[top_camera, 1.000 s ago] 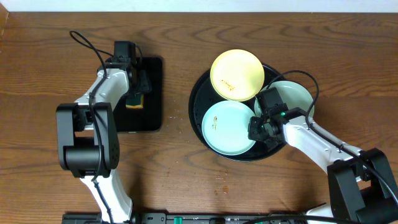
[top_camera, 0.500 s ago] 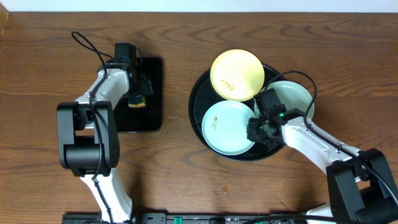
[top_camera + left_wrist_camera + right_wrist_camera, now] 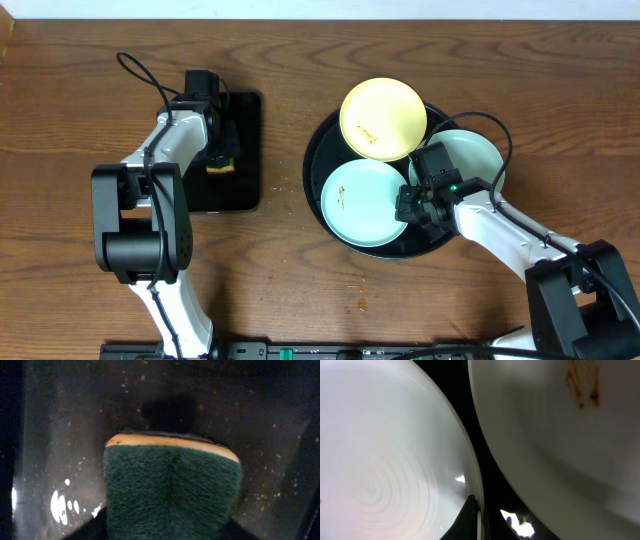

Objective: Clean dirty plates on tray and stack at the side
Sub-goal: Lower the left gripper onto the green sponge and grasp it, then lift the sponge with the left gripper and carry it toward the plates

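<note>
The round black tray (image 3: 313,165) holds three plates. The pale yellow plate (image 3: 383,118) leans on its far rim and bears a brown smudge. One mint plate (image 3: 472,155) lies at the right. The other mint plate (image 3: 362,202) lies at the front. My right gripper (image 3: 406,206) is shut on this front plate's right rim. In the right wrist view the fingers (image 3: 479,521) pinch the rim of the mint plate (image 3: 380,470), and a second, smudged plate (image 3: 555,435) fills the upper right. My left gripper (image 3: 222,152) is closing on a green and yellow sponge (image 3: 220,166).
The sponge (image 3: 170,490) sits over a smaller rectangular black tray (image 3: 245,120) at the left; its speckled wet surface (image 3: 60,435) fills the left wrist view. A few crumbs (image 3: 357,290) lie on the wooden table in front of the round tray.
My right gripper has edged slightly left and the front mint plate has shifted a little with it. The yellow plate has shifted slightly. The left arm has barely moved.
</note>
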`<state>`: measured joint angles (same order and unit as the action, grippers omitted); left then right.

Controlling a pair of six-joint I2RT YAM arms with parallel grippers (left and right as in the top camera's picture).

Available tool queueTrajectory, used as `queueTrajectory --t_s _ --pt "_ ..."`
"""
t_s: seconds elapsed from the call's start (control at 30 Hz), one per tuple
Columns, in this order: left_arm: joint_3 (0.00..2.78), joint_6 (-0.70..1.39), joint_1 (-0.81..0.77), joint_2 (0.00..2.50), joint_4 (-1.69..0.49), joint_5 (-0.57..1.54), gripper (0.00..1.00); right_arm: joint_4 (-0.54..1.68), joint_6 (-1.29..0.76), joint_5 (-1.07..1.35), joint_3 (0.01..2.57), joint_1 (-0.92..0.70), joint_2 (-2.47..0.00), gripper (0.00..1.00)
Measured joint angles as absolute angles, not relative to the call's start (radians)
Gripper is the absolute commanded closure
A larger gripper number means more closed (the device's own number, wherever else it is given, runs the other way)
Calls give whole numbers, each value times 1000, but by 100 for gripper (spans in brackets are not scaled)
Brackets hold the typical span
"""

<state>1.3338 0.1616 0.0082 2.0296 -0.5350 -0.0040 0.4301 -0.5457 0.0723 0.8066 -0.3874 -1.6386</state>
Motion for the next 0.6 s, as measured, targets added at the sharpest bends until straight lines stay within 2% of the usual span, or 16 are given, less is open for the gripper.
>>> queueTrajectory --t_s 0.03,0.1,0.33,0.6 --pt "1334 157 8 2030 -535 -4 85 430 -546 72 807 -387 -1639 99" --pt "1336 154 8 2029 -537 -4 92 429 -546 72 807 -387 -1639 99" --pt "1357 153 8 1991 -624 -4 92 429 -546 72 807 -387 -1639 99" --pt "1365 168 19 1632 -646 -5 92 429 -546 72 807 -387 -1639 99"
